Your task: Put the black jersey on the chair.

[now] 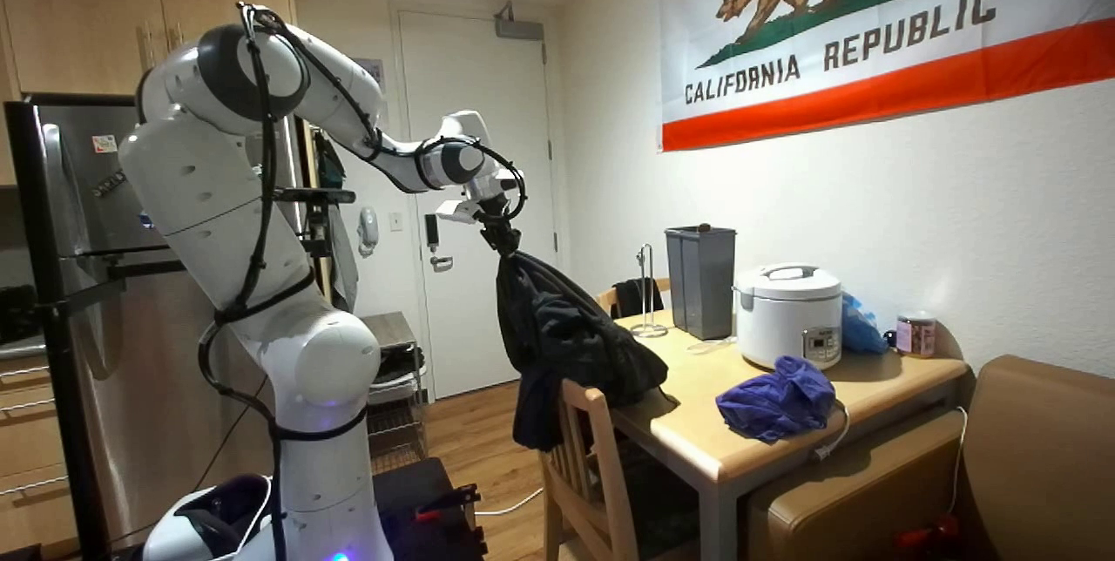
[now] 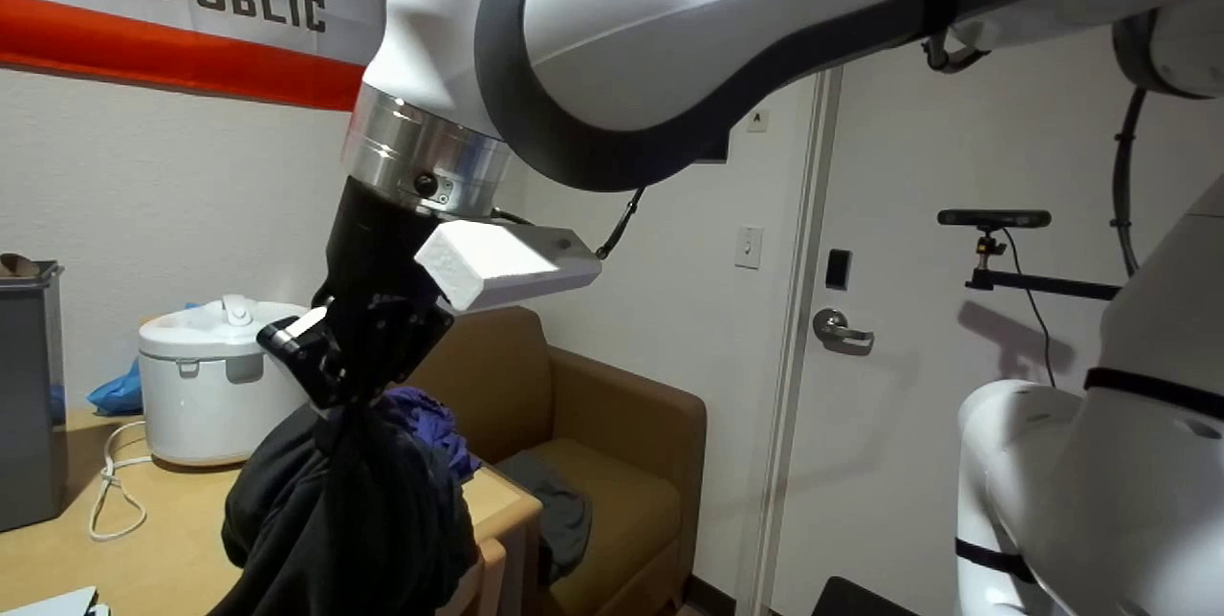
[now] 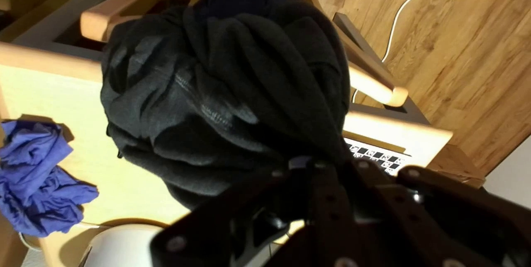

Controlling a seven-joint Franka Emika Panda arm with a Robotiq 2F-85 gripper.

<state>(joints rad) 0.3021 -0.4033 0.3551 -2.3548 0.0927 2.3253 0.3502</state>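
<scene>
The black jersey (image 1: 566, 330) hangs bunched from my gripper (image 1: 503, 247). Its lower part reaches the table's near edge and overlaps the back of the wooden chair (image 1: 612, 465); a dark end hangs down beside the chair back. In an exterior view the jersey (image 2: 349, 511) hangs below my gripper (image 2: 346, 403), and a bit of the chair (image 2: 491, 573) shows behind it. In the wrist view the jersey (image 3: 232, 88) covers most of the chair (image 3: 97, 24). The gripper (image 3: 321, 163) is shut on the jersey's upper end. Whether cloth rests on the chair seat is hidden.
The wooden table (image 1: 684, 426) holds a purple cloth (image 1: 775, 400), a white rice cooker (image 1: 788, 317), a grey bin (image 1: 701, 282) and a metal stand (image 1: 646, 295). A checkered board (image 3: 379, 155) lies on the table. A brown sofa (image 1: 858, 474) stands beside it.
</scene>
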